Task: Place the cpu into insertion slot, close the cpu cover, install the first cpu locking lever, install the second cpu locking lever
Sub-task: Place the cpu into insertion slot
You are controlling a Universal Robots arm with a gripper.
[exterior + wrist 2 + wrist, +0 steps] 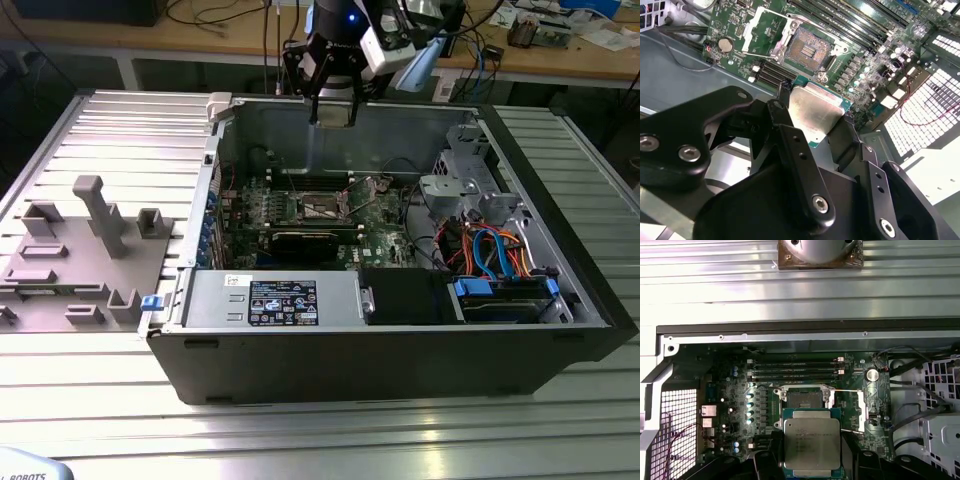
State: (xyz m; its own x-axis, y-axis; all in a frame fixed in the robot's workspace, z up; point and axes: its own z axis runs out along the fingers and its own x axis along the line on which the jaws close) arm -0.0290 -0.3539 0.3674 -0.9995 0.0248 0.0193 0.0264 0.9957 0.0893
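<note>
Gripper [816, 117] pinched cpu [812, 445], well clear of slot [805, 399].
Risk, imo: cpu tilted/offset on landing cd damage slot; cover [860, 412] stood open.

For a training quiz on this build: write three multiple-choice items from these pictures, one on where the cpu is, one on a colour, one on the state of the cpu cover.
1. Where is the cpu with respect to the insertion slot?
A. seated in it
B. held in the jaws above the motherboard, not in it
C. on the table outside the case

2. What colour is the motherboard?
A. green
B. red
C. white

3. How does the cpu cover stand?
A. shut over the slot
B. shut over a seated chip
C. swung open beside the slot

Answers:
1. B: both wrist views show the chip clamped between the jaws, and the slot's contact field lies bare.
2. A: the board shows green around the slot.
3. C: the frame lies to one side, and the slot is uncovered.
</note>
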